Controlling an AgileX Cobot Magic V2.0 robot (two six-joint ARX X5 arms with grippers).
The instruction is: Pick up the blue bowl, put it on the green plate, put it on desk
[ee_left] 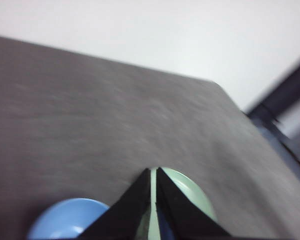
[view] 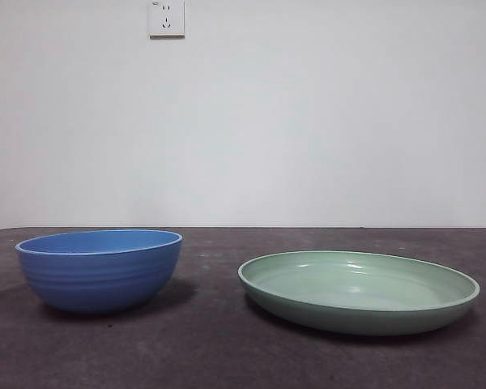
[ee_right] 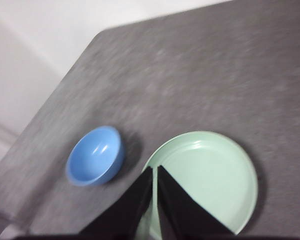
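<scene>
Round, deep medium-blue bowl (view: 99, 269) with faint ridges on its outer wall stands upright on the flat dark grey-brown matte desk (view: 219, 356), empty. Just beside it, not touching: wide, shallow pale mint-green plate (view: 358, 290) with raised rim, also empty, flat on the desk. A strip of bare tabletop separates the two.

No arm shows in the front view. White wall behind, with a white wall socket (view: 166, 18) high up.

Left gripper (ee_left: 154, 172): held high above the desk, jaws drawn together with only a thin slit between them, nothing held. Bowl (ee_left: 67, 220) and plate (ee_left: 190, 192) sit far beneath it.

Right gripper (ee_right: 155, 171): likewise high, jaws nearly touching, nothing between them. Below it, the plate (ee_right: 210, 175) and the bowl (ee_right: 95, 156) side by side.
</scene>
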